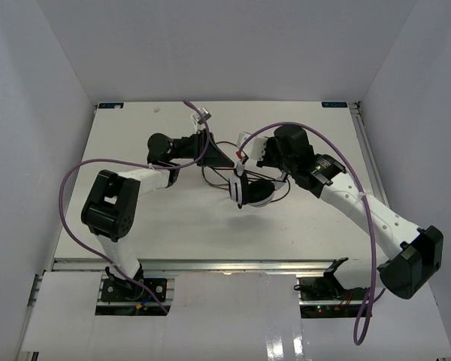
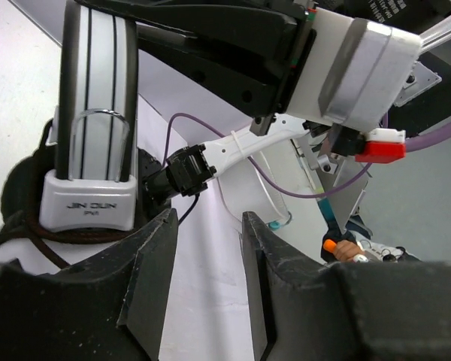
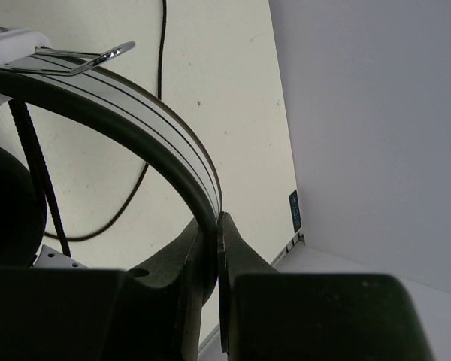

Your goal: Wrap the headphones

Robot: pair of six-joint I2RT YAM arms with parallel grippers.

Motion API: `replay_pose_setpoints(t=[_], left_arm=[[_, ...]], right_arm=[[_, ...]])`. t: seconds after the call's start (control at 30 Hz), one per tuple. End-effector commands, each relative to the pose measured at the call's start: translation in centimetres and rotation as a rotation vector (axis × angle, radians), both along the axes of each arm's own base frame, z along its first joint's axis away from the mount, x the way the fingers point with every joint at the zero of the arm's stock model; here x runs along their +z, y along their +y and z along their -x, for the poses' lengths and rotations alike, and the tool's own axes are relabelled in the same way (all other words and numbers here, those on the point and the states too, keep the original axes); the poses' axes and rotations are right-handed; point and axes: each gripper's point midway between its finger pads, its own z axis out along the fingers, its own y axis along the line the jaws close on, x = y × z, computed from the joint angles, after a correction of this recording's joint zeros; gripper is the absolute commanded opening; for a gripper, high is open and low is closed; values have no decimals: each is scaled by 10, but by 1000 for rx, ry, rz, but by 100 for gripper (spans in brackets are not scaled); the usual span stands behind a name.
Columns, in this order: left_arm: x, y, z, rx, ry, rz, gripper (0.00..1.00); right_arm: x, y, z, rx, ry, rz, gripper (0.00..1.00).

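The headphones [image 1: 254, 192] hang just right of the middle of the top view, above the white table [image 1: 173, 233], with 1 white cup facing up. The right claw [image 3: 214, 229] is clamped tight on the thin headband [image 3: 135, 113], both fingers pressed against it at the lower middle of its wrist view. The left claw [image 2: 207, 241] stands partly open with nothing between its 2 fingers, just right of the headband's slider. The thin black cord [image 3: 161, 68] trails loose across the table

White table [image 1: 173, 226], white walls [image 1: 225, 45] around; metal rail [image 1: 210, 265] along near edge.
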Motion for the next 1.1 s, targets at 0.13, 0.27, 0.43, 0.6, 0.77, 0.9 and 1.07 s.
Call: replay_pose_setpoints(t=[0.13,0.27,0.43,0.6,0.77,0.9,1.07], left_arm=[[34,13,36,21,-388,87,51],[23,16,43,34,-405,58,44],[30,18,46,94,-447,80,39],[61,9,32,258,-509,100,32],[88,3,19,441,-548,123,29],[107,6,8,606,-531,147,27],[121,19,-17,852,-482,136,27]], right_arm=[[32,1,-11,-52,-63,-100,8],[29,5,-11,-49,-4,-133,8],[23,7,-18,-88,20,-141,8],[33,6,-26,-136,-11,-182,8],[42,6,-30,-177,-52,-225,8],[48,0,-31,-227,-120,-233,8],[71,-19,-33,-293,-237,-208,8]])
